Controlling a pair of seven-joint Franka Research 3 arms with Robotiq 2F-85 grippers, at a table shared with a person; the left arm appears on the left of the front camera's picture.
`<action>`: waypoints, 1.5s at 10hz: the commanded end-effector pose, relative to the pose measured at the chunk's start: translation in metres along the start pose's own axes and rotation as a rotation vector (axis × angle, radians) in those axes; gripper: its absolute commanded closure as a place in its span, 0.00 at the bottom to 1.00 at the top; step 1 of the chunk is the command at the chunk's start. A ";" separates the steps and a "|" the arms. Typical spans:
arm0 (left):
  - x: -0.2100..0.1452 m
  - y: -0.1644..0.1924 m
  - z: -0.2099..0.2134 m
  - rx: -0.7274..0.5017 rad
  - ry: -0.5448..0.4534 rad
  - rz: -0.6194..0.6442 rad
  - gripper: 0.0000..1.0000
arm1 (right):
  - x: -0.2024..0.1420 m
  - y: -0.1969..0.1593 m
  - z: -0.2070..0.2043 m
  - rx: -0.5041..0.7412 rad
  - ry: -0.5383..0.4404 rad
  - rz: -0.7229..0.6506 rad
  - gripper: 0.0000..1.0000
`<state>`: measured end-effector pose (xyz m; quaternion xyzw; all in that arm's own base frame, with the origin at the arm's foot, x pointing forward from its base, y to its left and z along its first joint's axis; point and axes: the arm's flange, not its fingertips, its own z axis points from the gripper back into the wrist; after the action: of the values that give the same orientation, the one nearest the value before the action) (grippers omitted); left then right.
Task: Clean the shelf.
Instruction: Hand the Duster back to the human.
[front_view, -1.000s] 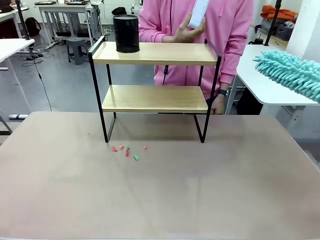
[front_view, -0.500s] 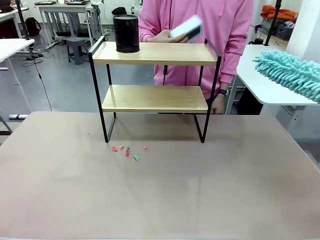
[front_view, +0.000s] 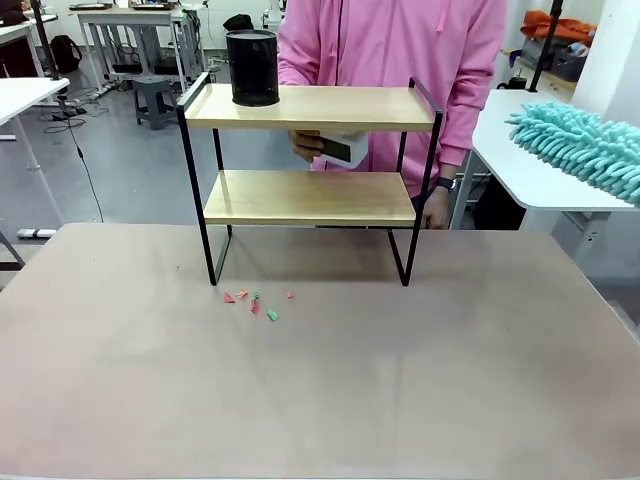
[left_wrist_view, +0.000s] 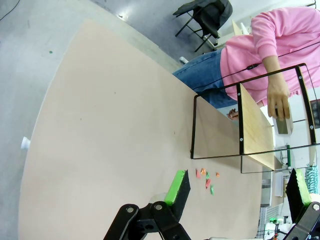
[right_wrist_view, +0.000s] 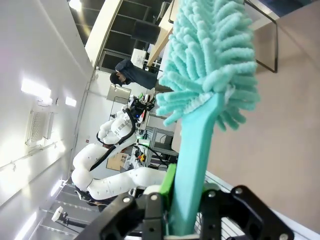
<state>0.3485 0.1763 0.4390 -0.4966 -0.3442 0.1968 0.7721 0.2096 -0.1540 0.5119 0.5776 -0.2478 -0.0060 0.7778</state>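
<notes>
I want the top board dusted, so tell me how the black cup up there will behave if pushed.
The black cup stands taller than wide, so a push near its rim may tip it. Being round, it would probably roll once down. It sits by the left rail of the shelf, which might stop it.

A grey floor (front_view: 130, 170) is seen behind the wide tan counter (front_view: 320, 400). White tables (front_view: 128, 14) are set far back at the left, and a small grey stool (front_view: 152, 98) is placed near them. Another white table (front_view: 540, 175) is set at the right. In the right wrist view, a white wall (right_wrist_view: 30, 40) is lit by bright lamps (right_wrist_view: 35, 88).
</notes>
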 end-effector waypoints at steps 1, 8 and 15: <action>-0.005 -0.018 -0.008 -0.101 0.060 -0.007 0.00 | -0.004 0.013 0.004 0.025 0.046 0.042 0.89; -0.126 -0.118 -0.149 -0.350 0.542 -0.119 0.00 | -0.044 0.124 -0.057 0.252 0.744 0.347 0.89; -0.157 -0.134 -0.183 -0.364 0.682 -0.077 0.00 | -0.059 0.116 -0.117 0.321 0.920 0.300 0.89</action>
<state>0.3719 -0.0892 0.4592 -0.6440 -0.1289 -0.0656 0.7513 0.1781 0.0090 0.5640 0.5931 0.0451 0.3932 0.7011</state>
